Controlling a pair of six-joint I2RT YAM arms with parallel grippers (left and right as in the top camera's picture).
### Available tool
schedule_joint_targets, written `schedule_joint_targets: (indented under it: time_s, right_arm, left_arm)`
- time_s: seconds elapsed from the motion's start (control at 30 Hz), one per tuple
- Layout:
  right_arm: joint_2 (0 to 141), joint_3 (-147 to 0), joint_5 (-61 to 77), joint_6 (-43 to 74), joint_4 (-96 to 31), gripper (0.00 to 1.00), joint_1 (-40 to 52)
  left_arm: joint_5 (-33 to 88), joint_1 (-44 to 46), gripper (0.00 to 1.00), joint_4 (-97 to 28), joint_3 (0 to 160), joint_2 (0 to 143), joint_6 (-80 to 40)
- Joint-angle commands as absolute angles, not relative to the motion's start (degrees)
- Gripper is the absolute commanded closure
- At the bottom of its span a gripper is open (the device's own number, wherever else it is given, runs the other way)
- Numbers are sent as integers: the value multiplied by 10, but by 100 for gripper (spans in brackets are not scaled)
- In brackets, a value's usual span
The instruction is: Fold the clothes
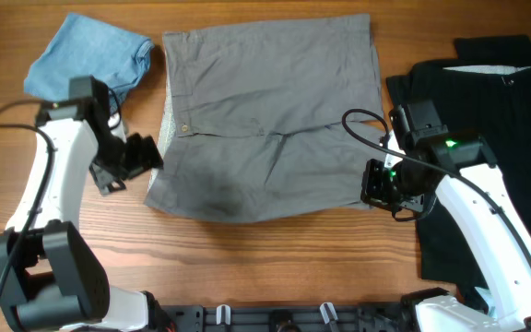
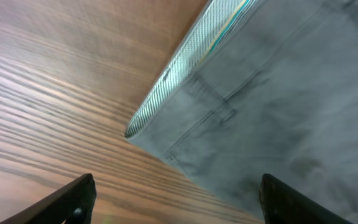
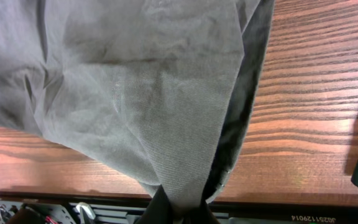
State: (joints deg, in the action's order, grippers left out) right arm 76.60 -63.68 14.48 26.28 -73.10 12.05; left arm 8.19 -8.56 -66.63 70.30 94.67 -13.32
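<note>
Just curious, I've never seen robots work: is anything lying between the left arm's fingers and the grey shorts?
Nothing visible does. Only bare wooden table lies between the open left fingers and the waistband corner of the grey shorts. The light-blue garment lies farther along the table, outside that gap.

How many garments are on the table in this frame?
3. The grey shorts lie spread out at the centre; a crumpled light-blue garment sits at the far left; a black garment lies at the right edge, possibly a pile hiding more.
</note>
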Motion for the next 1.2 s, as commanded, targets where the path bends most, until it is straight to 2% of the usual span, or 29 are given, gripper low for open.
schedule_joint_targets:
  time_s: [0.0, 0.07, 0.17, 0.33, 0.4, 0.47, 0.5, 0.53, 0.67, 0.93, 1.17]
  right_arm:
    - [767, -641, 130, 255, -726, 96, 119]
    - [767, -641, 130, 255, -721, 96, 119]
    - [767, -641, 130, 255, -716, 96, 119]
    - [767, -641, 128, 255, -715, 96, 119]
    - [767, -641, 128, 255, -715, 96, 119]
    - [767, -641, 128, 255, -716, 96, 119]
    - [767, -641, 128, 255, -715, 96, 119]
    - [767, -641, 128, 255, -716, 96, 119]
    - [767, -641, 115, 255, -729, 96, 119]
    - [739, -663, 101, 239, -773, 96, 119]
    - [687, -751, 102, 221, -765, 96, 119]
  left_arm:
    - [108, -88, 20, -603, 601, 935, -167]
    - [109, -88, 22, -557, 564, 935, -175]
    - [108, -88, 33, -495, 515, 935, -183]
    - [103, -88, 36, -437, 473, 935, -185]
    - [97, -88, 44, -414, 459, 935, -185]
    - [97, -88, 63, -401, 450, 935, -185]
    - [96, -88, 93, -400, 449, 935, -185]
    - [95, -88, 96, -400, 449, 935, -185]
    - [95, -94, 96, -445, 474, 929, -185]
    - [95, -143, 96, -621, 629, 865, -185]
    - [95, -151, 96, -639, 695, 757, -202]
